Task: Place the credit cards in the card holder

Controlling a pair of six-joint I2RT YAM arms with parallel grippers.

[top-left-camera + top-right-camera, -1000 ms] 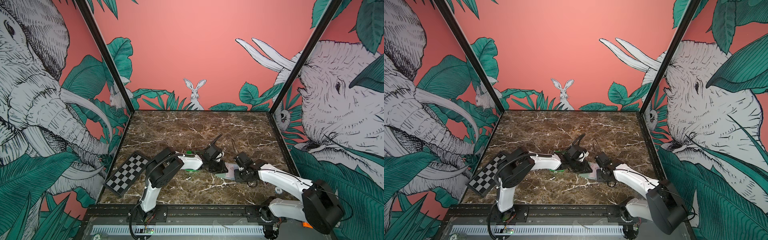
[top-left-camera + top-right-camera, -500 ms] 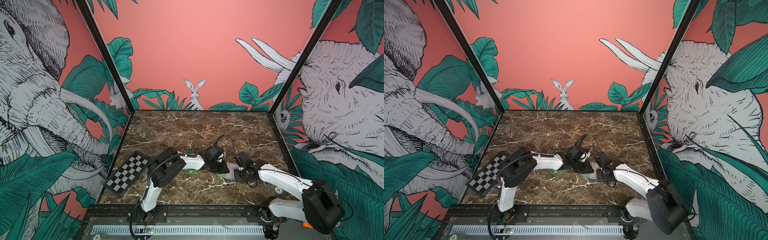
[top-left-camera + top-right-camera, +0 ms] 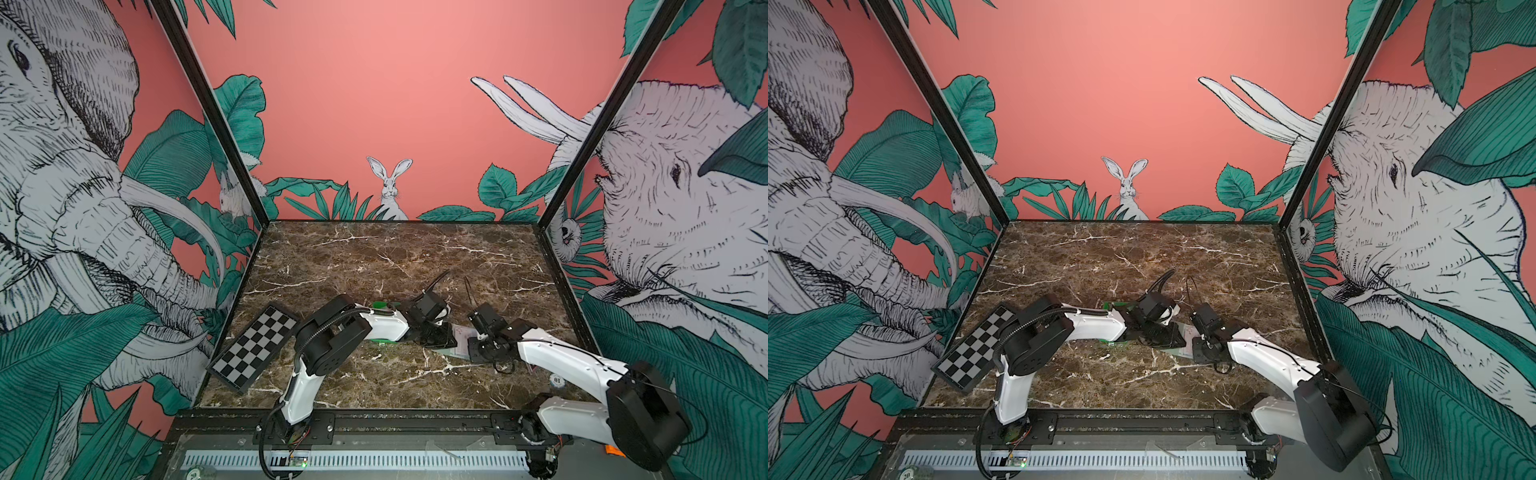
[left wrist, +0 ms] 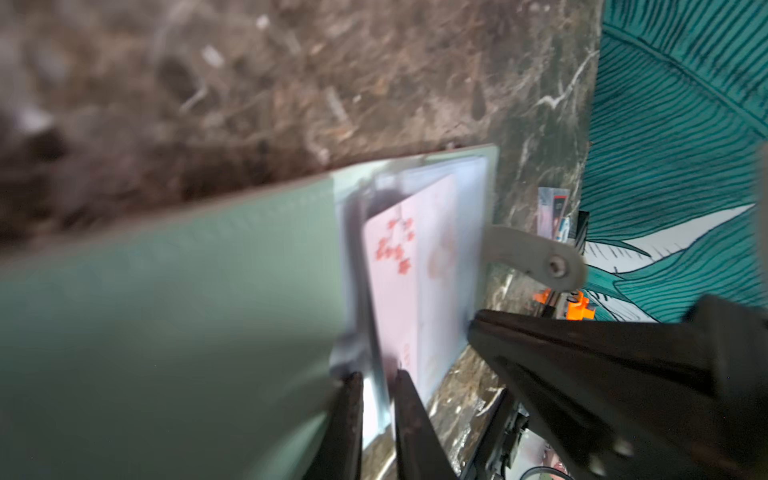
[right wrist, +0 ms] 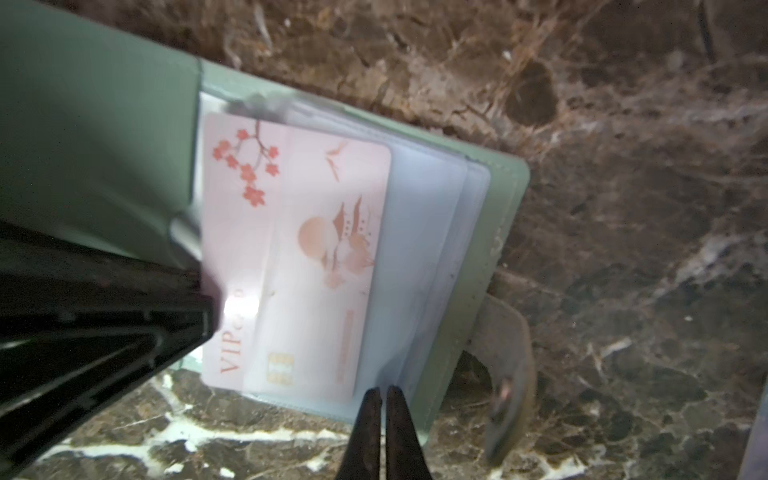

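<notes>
I'd push straight in: left claw (image 4: 377, 374) grips the pink VIP card (image 5: 316, 249), right claw (image 5: 382, 390) pinches the clear sleeve (image 5: 419, 249).

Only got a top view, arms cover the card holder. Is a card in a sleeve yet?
Observer: Partly. Right wrist view shows a pink card mostly inside a clear sleeve of the card holder; its VIP strip sticks out.
Operator: What holds the card?
Observer: The left tool pinches its exposed edge.
Operator: And the other arm?
Observer: The right tool is shut on the sleeve's edge.
</notes>
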